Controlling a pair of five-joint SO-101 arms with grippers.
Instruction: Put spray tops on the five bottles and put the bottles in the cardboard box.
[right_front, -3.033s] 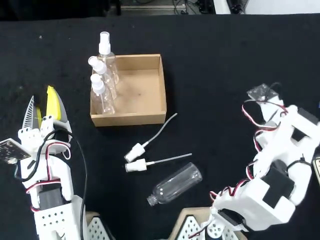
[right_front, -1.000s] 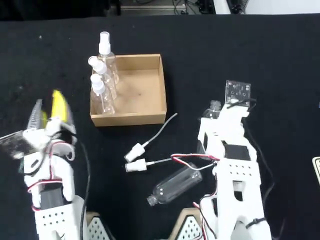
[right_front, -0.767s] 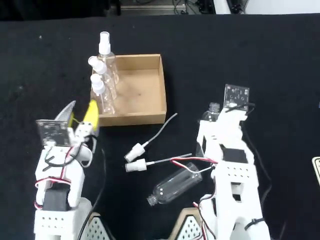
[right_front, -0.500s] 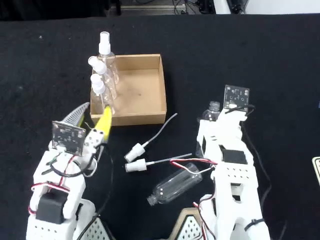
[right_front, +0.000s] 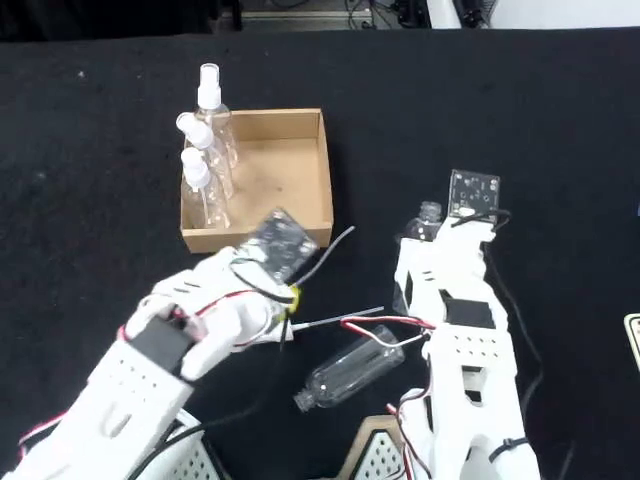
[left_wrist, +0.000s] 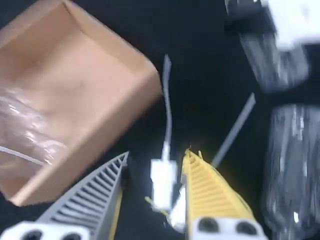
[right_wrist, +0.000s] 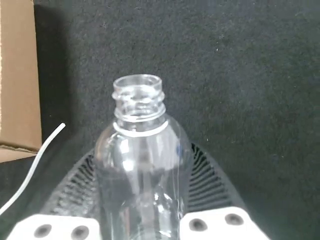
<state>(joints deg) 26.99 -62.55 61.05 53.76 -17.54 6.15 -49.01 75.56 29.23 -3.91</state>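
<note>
Over by the near corner of the cardboard box (right_front: 325, 175), the left arm (right_front: 190, 340) is hanging its jaws partly open over one of the two loose spray tops (left_wrist: 162, 182). The white head is sitting between the grey and yellow fingers, with nothing pinched yet. The second spray top (left_wrist: 234, 131) is lying just beside it on the black surface (right_front: 520, 110).

The right arm (right_front: 455, 300) is holding an uncapped bottle (right_wrist: 142, 160) upright. Its jaws are pressing on the body from both sides and the open neck is facing up. Another bare bottle (right_front: 350, 370) is lying on its side between the two arms, and three capped bottles (right_front: 205, 195) are standing along the box's left wall.

Looks to me like it's going for the pickup of that first top. If I were driving, I'd be closing on the chunky white head and not the tube, since the tube looks bendy and would probably be flopping around. I'd also be staying clear of the neighbouring top so it isn't getting dragged along. Grabbing the head square matters too, because the tube is going to have to drop straight into that waiting neck.
</note>
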